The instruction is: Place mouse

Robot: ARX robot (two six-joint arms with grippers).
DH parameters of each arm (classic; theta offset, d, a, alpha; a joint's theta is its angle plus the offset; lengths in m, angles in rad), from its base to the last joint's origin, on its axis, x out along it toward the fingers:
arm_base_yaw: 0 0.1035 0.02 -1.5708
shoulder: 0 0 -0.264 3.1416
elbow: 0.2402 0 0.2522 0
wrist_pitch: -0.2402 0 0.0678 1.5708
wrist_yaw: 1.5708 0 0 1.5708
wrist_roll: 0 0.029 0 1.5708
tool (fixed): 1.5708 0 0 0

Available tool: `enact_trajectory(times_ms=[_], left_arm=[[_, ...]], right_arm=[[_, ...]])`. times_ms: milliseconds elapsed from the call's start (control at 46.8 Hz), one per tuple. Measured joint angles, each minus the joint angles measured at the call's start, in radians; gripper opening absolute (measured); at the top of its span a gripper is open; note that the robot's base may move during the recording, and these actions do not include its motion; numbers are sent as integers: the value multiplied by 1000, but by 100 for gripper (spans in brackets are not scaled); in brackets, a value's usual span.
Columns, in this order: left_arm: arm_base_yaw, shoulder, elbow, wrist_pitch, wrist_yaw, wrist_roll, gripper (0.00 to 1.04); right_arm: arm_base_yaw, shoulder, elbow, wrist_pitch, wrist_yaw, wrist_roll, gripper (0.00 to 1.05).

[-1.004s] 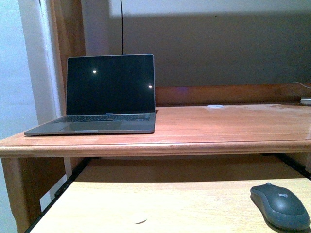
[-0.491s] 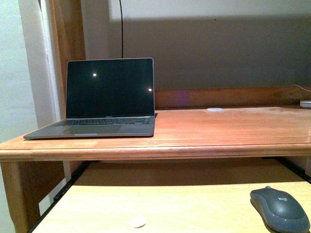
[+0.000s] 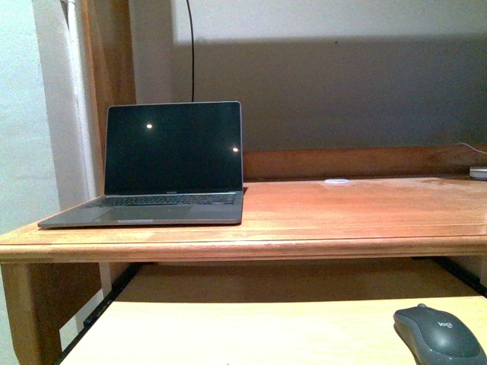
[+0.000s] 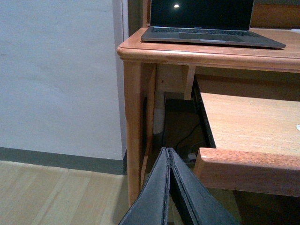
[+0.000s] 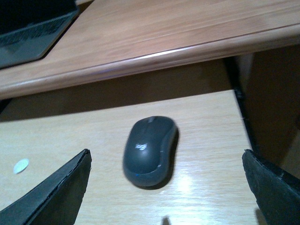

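The mouse [image 3: 439, 331] is dark grey and rounded, lying on the pale lower pull-out shelf [image 3: 243, 334] at the right, below the desk top. In the right wrist view the mouse [image 5: 149, 149] rests flat on the shelf, ahead of and between the wide-open fingers of my right gripper [image 5: 166, 161], which touch nothing. My left gripper [image 4: 168, 151] is shut with nothing in it, hanging low beside the desk's left leg [image 4: 132, 126] and the shelf's front corner. Neither gripper shows in the front view.
An open laptop [image 3: 163, 167] with a dark screen stands at the left of the wooden desk top [image 3: 350, 217]. A small white disc [image 5: 21, 165] lies on the shelf left of the mouse. The desk's front edge [image 5: 154, 58] overhangs the shelf. A wall [image 4: 56, 75] stands left of the desk.
The front view has shifted: laptop, desk and mouse sit lower in the picture than a second ago, and the white disc on the shelf has left that view.
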Motion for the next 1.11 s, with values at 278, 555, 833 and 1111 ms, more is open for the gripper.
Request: enact_trajectory(times_ms=[278, 555, 833, 1111], left_arm=[[0, -1, 0, 0, 0, 0, 3], [0, -1, 0, 0, 0, 0, 43], [0, -1, 0, 0, 0, 0, 86], [0, -1, 0, 0, 0, 1, 97]], right_arm=[[192, 123, 45, 9, 176, -132, 97], [325, 304, 84, 58, 327, -195, 97], [337, 477, 223, 37, 446, -207, 97], [327, 602, 341, -83, 534, -183, 97]])
